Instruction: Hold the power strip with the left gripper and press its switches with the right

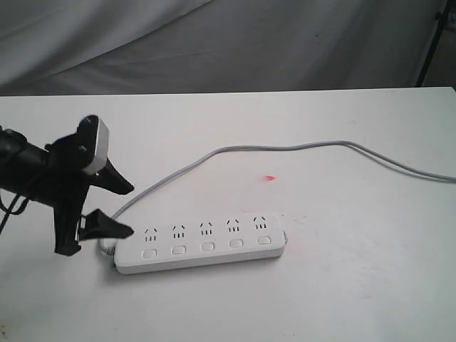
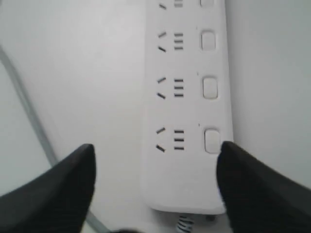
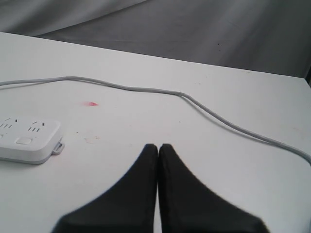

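Note:
The white power strip [image 1: 199,244] lies flat on the table, its row of switches [image 1: 207,246] along the near edge. My left gripper [image 1: 127,209] hovers open at the strip's cord end, nothing held. In the left wrist view the left gripper [image 2: 156,145] straddles that end of the power strip [image 2: 187,116]: one finger [image 2: 252,189] sits at the edge beside the switches [image 2: 210,87], the other finger [image 2: 68,189] over bare table. My right gripper [image 3: 158,145] is shut and empty, above the table, apart from the power strip's [image 3: 29,143] far end. It is outside the exterior view.
The thin grey cord [image 1: 285,149] [image 3: 218,121] loops from the strip's left end across the table and off the right edge; it also crosses the table ahead of the right gripper. A small red mark [image 1: 268,178] lies on the tabletop. Grey cloth hangs behind the table.

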`<state>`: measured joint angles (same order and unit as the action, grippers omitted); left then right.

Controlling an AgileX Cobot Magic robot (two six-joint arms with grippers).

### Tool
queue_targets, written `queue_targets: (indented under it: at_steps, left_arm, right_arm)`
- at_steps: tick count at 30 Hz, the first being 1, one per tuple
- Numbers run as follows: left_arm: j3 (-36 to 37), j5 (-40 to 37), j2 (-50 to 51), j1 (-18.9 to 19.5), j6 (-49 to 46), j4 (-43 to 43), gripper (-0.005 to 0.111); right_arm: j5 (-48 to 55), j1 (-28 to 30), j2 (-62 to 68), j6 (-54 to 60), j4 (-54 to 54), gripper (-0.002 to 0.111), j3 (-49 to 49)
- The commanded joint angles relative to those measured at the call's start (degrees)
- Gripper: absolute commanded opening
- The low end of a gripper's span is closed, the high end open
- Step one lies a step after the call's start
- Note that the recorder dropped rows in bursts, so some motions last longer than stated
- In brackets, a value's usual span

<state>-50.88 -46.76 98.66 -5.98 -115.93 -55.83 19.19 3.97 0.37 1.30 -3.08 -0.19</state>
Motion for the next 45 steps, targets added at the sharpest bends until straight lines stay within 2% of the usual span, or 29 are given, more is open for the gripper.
queue_targets:
  at_steps: [1,2,5,10,16,30,38,40,45]
  left_arm:
    - [-0.1,-1.6,-8.3,-0.1,5.2,-1.5,0.034]
    - [-0.1,-1.7,-10.5,-0.1,6.8,-1.5,0.022]
    - [-0.1,-1.7,-15.2,-0.1,9.2,-1.8,0.000]
    - [-0.1,-1.7,-21.7,-0.1,12.7,-3.8,0.001]
    - [-0.1,-1.5,-26.0,-0.1,12.4,-3.8,0.001]
    - [-0.1,-1.4,-26.6,-0.1,12.3,-3.8,0.001]
    - [0.2,2.2,-28.9,0.1,13.9,-3.6,0.001]
    - [0.2,4.3,-31.2,0.1,17.4,-3.7,0.001]
    - [0.2,18.3,-40.3,0.4,36.5,-3.7,0.001]
  right_arm:
    - [-0.1,0.1,-0.4,-0.2,0.0,0.000,0.2]
    - [-0.1,0.1,-0.4,-0.2,0.0,0.000,0.2]
    - [-0.1,0.1,-0.4,-0.2,0.0,0.000,0.2]
    - [-0.1,0.1,-0.4,-0.2,0.0,0.000,0.2]
    - [-0.1,0.1,-0.4,-0.2,0.0,0.000,0.2]
    - [-0.2,0.1,-0.4,-0.3,0.0,0.000,0.2]
    - [-0.2,0.1,-0.4,-0.3,0.0,0.000,0.2]
    - [-0.2,0.1,-0.4,-0.3,0.0,0.000,0.2]
    - [-0.2,0.1,-0.4,-0.3,0.0,0.000,0.2]
